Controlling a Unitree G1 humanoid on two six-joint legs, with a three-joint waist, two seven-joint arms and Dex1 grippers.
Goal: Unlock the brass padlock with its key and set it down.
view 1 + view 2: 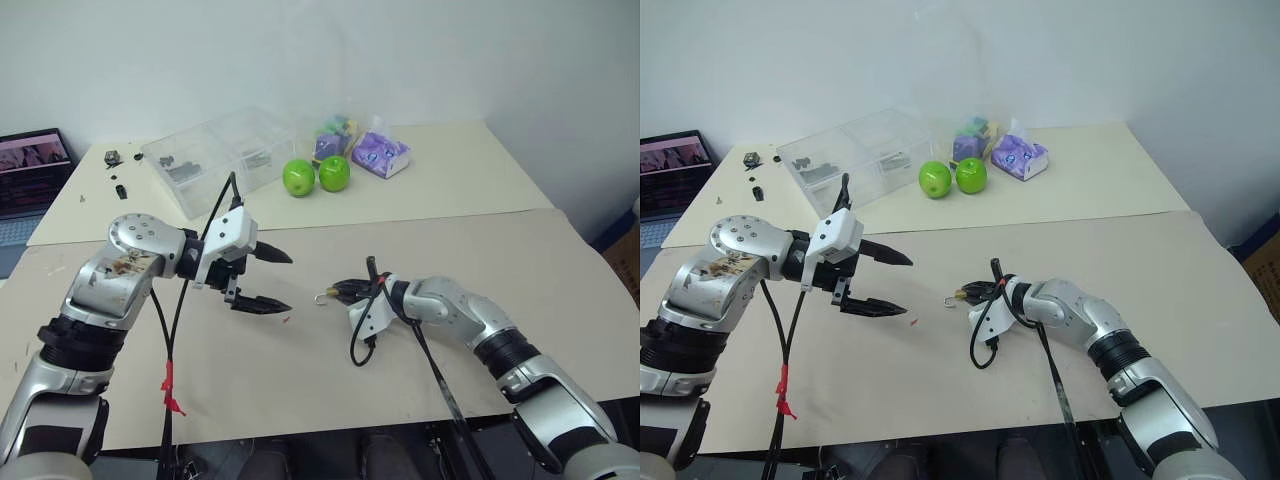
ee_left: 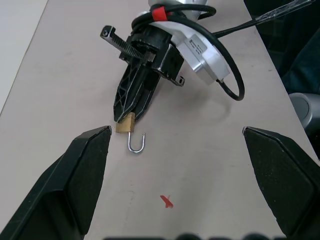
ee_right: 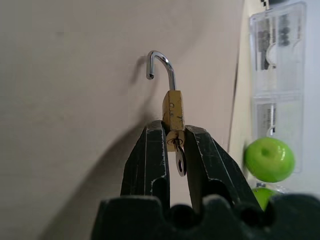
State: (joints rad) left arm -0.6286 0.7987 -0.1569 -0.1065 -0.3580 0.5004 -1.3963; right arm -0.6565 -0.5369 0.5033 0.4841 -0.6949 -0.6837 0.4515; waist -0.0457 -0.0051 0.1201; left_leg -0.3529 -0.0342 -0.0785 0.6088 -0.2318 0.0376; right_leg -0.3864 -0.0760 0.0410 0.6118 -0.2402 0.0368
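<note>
The brass padlock [image 3: 173, 110] is pinched at its lower end between the fingers of my right gripper [image 3: 173, 131]. Its silver shackle [image 2: 136, 144] is swung open like a hook. The key [image 3: 180, 160] sticks out of the keyhole, in the gap between the fingers. The padlock [image 1: 325, 296] hangs just over the beige table [image 1: 480, 250], near its middle; whether it touches the table I cannot tell. My left gripper [image 1: 288, 283] stands wide open, a short way to the left of the padlock and pointing at it, with nothing between its fingers.
A tiny red scrap [image 2: 166, 201] lies on the table below the left gripper. At the back stand a clear plastic box [image 1: 215, 155], two green apples [image 1: 298, 178], a purple packet [image 1: 381, 155] and, at far left, a laptop [image 1: 35, 165].
</note>
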